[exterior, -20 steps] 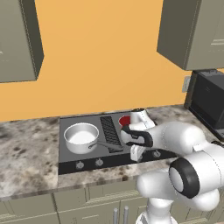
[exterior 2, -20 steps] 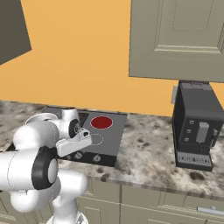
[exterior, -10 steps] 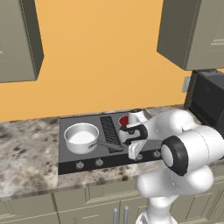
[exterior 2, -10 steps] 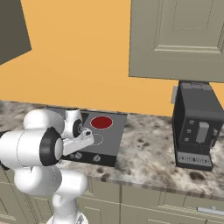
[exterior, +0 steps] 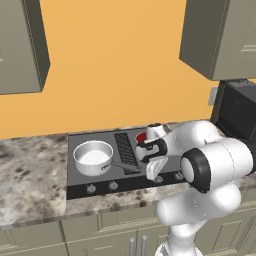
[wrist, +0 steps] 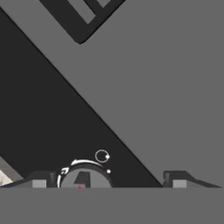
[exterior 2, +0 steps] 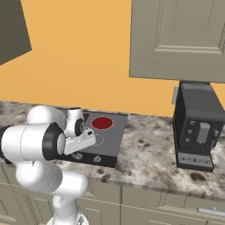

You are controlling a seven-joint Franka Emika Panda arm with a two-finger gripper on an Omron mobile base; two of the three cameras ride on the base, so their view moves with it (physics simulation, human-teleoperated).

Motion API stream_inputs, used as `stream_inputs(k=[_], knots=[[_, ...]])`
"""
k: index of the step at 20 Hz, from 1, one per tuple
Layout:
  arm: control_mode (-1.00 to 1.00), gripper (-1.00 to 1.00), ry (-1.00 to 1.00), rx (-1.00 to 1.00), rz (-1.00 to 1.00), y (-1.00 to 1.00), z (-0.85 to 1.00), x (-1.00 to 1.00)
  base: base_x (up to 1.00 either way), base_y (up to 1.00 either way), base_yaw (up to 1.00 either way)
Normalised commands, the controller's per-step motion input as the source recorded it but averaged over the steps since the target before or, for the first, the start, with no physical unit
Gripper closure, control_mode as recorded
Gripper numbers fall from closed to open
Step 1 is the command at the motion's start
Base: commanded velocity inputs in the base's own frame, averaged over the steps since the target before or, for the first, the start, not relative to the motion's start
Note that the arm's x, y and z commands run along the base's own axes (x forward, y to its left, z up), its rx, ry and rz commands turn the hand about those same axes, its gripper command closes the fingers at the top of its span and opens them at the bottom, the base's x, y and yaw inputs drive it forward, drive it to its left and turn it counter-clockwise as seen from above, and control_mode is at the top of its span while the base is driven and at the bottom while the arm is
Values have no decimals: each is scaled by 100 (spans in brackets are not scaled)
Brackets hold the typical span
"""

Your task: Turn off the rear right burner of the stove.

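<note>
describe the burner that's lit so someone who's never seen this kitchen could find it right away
Start at the flat dark grey stove set into the speckled counter, left of the black coffee machine in the right base view. Go to its back right corner, nearest the orange wall. The lit burner is the glowing red disc there; the spot in front of it is just a faint outlined ring.

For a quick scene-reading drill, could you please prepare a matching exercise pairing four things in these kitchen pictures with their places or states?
Column one:
1. round silver metal saucepan
2. rear right round burner of the flat dark grey glass stove
3. tall black coffee machine
4. two-finger tool

Column two:
A. glowing red
B. on the speckled counter, right of the stove
C. hanging just above a round front knob
D. on the stove's left half

Pairs: 1-D, 2-A, 3-B, 4-C
</note>
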Motion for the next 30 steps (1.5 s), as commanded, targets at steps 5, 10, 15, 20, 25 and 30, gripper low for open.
stream_inputs(k=[5, 10, 15, 20, 25, 30], knots=[[-100, -100, 0, 0, -4, 3, 0, -15, 0, 0, 0], [-100, -100, 0, -1, -3, 4, -1, -1, 0, 0, 0], [-100, -100, 0, -2, -1, 5, -1, -2, 0, 0, 0], [-100, -100, 0, -4, -2, 8, -6, -2, 0, 0, 0], [-100, -100, 0, -7, -3, 1, -13, 0, 0, 0, 0], [-100, -100, 0, -5, -2, 0, -13, 0, 0, 0, 0]])
